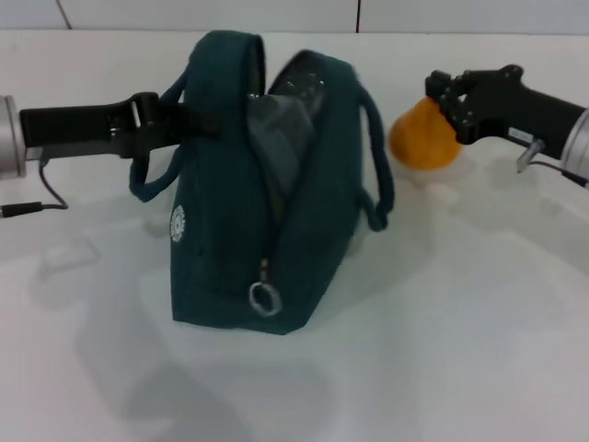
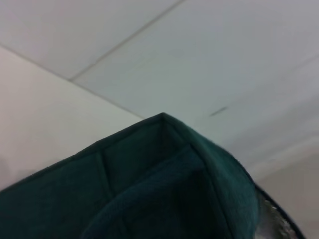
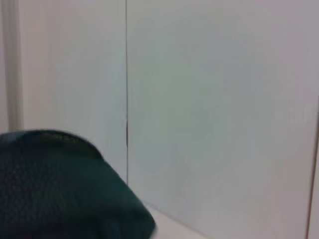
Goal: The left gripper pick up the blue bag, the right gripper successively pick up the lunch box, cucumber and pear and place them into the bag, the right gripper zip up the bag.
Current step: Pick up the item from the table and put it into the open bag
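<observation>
Head view: looking forward and down from above onto the white table (image 1: 442, 350), blue bag (image 1: 230, 230) at frame centre, moderately near. Left wrist view: pressed close against the bag's teal fabric, tilted up toward the wall. Right wrist view: similar, bag in lower left. Shared: the bag.

Blue bag (image 2: 164, 189) in view (foil lining peeking).

the dark teal fabric bag (image 1: 230, 203) stands upright mid-table, its mouth a narrow gap partly filled by grey lining (image 1: 276, 129). its right padded handle (image 1: 377, 157) stands between that gap and the orange-yellow pear (image 1: 421, 138). the white tabletop (image 1: 460, 350) lies open in front.
</observation>
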Tool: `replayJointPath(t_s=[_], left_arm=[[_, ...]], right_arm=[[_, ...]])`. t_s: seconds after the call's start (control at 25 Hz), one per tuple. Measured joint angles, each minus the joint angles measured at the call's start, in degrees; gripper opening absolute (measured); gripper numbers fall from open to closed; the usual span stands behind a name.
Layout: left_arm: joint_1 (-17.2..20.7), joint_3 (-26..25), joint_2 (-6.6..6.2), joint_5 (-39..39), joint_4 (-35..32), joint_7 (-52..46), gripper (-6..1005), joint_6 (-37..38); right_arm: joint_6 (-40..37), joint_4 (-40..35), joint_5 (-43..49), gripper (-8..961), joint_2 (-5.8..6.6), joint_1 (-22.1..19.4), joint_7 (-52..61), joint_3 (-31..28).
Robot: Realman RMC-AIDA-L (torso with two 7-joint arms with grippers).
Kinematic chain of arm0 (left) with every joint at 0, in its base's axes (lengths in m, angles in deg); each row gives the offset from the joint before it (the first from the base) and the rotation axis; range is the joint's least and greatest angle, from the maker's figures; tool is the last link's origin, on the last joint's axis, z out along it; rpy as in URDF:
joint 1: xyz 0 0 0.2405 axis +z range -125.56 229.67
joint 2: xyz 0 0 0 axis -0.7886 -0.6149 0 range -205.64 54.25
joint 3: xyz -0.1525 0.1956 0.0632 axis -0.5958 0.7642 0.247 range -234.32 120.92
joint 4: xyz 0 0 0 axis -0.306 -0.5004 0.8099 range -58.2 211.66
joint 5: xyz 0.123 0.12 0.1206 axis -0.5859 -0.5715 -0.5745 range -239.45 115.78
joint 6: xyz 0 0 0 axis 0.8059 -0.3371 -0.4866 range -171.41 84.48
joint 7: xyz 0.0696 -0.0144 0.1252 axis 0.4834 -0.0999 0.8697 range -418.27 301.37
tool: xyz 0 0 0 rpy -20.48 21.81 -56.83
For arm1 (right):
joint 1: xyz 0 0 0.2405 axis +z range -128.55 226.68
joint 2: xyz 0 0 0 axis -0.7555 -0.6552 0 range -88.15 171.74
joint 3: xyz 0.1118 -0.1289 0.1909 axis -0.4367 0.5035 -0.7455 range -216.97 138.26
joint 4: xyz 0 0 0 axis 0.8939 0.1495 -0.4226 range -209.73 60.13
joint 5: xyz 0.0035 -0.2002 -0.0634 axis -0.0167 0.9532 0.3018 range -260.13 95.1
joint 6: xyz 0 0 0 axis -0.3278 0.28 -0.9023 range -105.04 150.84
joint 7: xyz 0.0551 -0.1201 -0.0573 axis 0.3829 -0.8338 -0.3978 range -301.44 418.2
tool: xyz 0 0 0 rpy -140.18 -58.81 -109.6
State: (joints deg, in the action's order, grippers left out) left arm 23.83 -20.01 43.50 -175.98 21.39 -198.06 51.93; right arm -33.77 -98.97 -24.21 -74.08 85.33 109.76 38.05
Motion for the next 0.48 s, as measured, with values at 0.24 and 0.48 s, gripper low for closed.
replayJointPath(t_s=[0.24, 0.48], left_arm=[[0.45, 4.6, 0.13, 4.18, 0.1, 0.39, 86, 0.77], [0.58, 5.3, 0.28, 4.26, 0.14, 0.39, 87, 1.03]], right_arm=[[-3.22, -6.19, -0.1, 43, 0.45, -3.07, 2.28, -0.64], [-6.37, -10.31, -0.35, 52, 0.48, -4.03, 3.85, -2.41]])
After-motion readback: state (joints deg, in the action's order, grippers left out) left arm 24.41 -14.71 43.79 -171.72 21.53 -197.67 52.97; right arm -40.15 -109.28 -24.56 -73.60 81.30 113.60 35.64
